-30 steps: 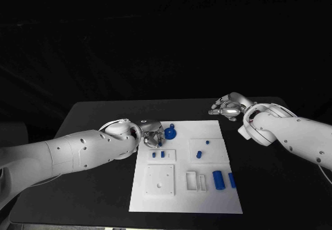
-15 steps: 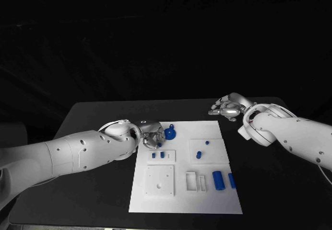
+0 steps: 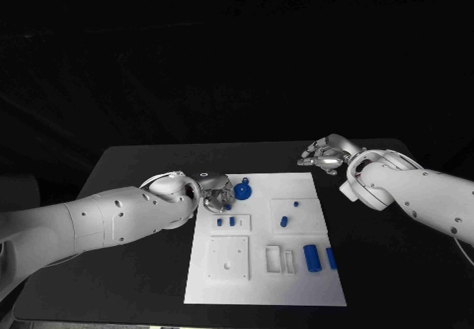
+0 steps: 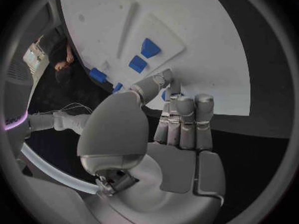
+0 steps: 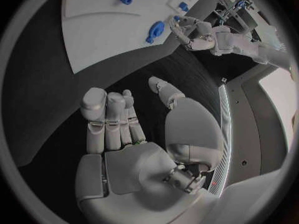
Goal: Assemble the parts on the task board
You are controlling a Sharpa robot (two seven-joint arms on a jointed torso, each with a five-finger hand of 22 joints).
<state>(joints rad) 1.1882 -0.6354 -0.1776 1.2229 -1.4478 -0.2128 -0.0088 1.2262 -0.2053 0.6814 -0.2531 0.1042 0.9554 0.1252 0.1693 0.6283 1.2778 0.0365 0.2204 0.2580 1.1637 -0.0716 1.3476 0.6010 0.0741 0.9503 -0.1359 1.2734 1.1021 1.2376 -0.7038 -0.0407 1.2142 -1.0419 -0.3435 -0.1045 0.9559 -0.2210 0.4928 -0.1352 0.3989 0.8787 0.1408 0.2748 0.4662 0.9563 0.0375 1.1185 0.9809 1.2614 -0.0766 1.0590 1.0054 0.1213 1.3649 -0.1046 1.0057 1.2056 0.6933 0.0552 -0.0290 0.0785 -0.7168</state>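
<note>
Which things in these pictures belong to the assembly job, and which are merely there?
Job:
task board
round blue part at the board's far edge
two blue cylinders
small blue part
left hand, at the board's far left corner

Merely there:
black table
right hand, off the board, holding nothing

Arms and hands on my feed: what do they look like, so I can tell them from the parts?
Both arms are smooth white shells with small dark dots. The left hand and the right hand are silver metal with jointed, rounded fingers and a bulky thumb base.
</note>
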